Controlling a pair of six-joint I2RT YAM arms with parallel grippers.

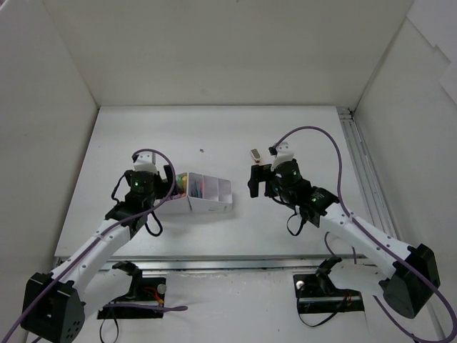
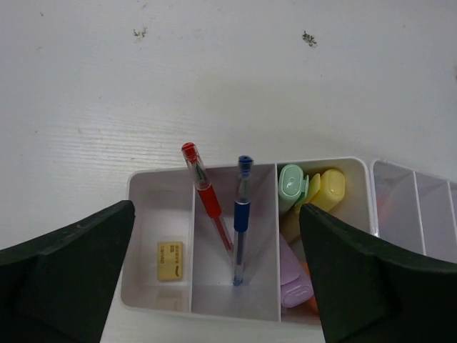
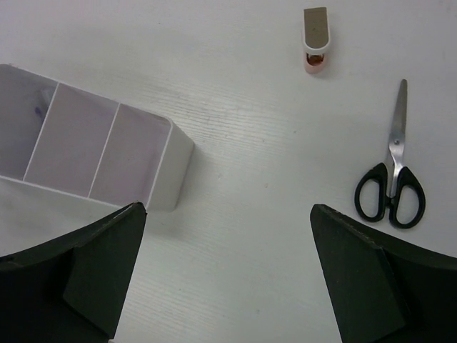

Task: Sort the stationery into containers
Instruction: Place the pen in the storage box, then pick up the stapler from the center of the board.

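The white organizer point(image 1: 211, 201) sits at mid table. In the left wrist view its compartments point(image 2: 161, 176) hold a pale yellow eraser point(image 2: 170, 259), a red pen point(image 2: 208, 201) and a blue pen point(image 2: 241, 214), and green point(image 2: 290, 183), yellow point(image 2: 329, 187) and purple point(image 2: 295, 284) markers. My left gripper point(image 2: 214, 282) is open and empty above these compartments. My right gripper point(image 3: 228, 279) is open and empty over bare table, right of the organizer's end point(image 3: 173, 171). Black-handled scissors point(image 3: 391, 184) lie to its right. A small grey and pink item point(image 3: 315, 39) lies farther off.
Two of the organizer's compartments in the right wrist view point(image 3: 71, 139) look empty. In the top view the small item point(image 1: 255, 152) lies just beyond my right gripper point(image 1: 257, 180). White walls enclose the table, and a metal rail point(image 1: 360, 168) runs along its right side.
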